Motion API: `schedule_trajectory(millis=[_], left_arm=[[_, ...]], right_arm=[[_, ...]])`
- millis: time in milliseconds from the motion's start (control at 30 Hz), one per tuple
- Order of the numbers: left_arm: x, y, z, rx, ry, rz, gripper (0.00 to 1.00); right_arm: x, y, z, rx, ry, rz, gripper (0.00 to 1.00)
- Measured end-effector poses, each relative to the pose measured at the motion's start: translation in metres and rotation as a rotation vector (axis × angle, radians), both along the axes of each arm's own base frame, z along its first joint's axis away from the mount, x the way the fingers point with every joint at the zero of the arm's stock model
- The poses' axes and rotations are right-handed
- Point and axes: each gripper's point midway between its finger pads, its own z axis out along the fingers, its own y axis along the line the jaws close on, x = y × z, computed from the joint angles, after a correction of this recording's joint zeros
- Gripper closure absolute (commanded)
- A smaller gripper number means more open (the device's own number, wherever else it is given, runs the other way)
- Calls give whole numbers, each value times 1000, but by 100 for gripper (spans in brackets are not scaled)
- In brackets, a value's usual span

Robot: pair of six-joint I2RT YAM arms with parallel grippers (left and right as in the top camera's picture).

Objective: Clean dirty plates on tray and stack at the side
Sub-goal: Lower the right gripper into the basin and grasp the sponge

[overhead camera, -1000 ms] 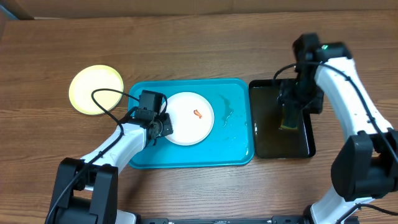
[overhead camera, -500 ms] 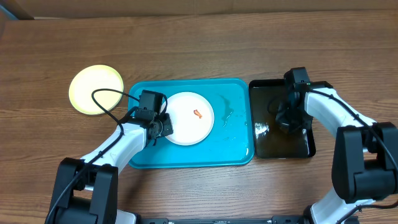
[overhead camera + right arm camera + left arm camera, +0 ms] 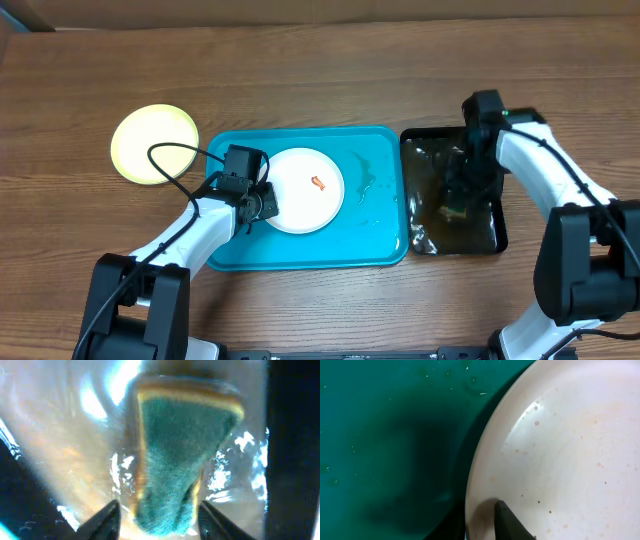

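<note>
A white plate [image 3: 305,190] with a small orange smear lies in the turquoise tray [image 3: 375,245]. My left gripper [image 3: 262,200] is shut on its left rim. In the left wrist view one finger of the left gripper [image 3: 481,516] lies on top of the speckled plate [image 3: 560,450] and the other is under the rim. A pale yellow-green plate [image 3: 155,143] lies on the table left of the tray. No second white plate shows. My right gripper [image 3: 460,192] is half open around a green and yellow sponge [image 3: 175,445] in water.
A narrower black tray [image 3: 497,238] holding rippling water stands right of the turquoise tray, touching it. Water drops lie on the turquoise tray's right half [image 3: 365,185]. A black cable loops over the left arm [image 3: 175,165]. Brown cardboard runs along the table's far edge.
My right gripper came down with the sponge into the black tray's water and shifted a little; the water now ripples. The left arm and both plates have not moved.
</note>
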Motion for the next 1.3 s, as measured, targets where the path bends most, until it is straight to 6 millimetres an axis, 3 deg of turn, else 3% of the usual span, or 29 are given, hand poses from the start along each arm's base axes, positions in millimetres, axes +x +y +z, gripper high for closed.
schedule_trajectory(millis=[200, 433, 467, 500, 533, 633, 667, 733, 800, 900, 967, 1067, 1300], left_arm=[[0, 0, 0, 0, 0, 0, 78], [0, 0, 0, 0, 0, 0, 78], [0, 0, 0, 0, 0, 0, 78], [0, 0, 0, 0, 0, 0, 78], [0, 0, 0, 0, 0, 0, 78], [0, 0, 0, 0, 0, 0, 78], [0, 0, 0, 0, 0, 0, 78], [0, 0, 0, 0, 0, 0, 77], [0, 0, 0, 0, 0, 0, 77], [0, 0, 0, 0, 0, 0, 77], [0, 0, 0, 0, 0, 0, 77], [0, 0, 0, -1, 0, 0, 76], [0, -1, 0, -4, 1, -2, 75]], right_arm=[[8, 1, 4, 5, -27, 4, 32], [17, -7, -25, -41, -112, 3, 37], [18, -8, -31, -44, -125, 2, 44], [17, -9, -37, -48, -137, -1, 66], [17, -11, -43, -62, -147, -5, 96], [25, -9, -43, -49, -210, 0, 96], [25, -8, -43, -41, -211, -2, 95], [20, -4, -42, -16, -186, -6, 61], [13, 1, -41, 10, -152, 1, 35], [7, 5, -34, 34, -96, 2, 9], [17, 8, -25, 43, -115, 1, 4], [33, 8, -16, 42, -166, 8, 9], [39, 3, -24, 14, -210, 4, 12]])
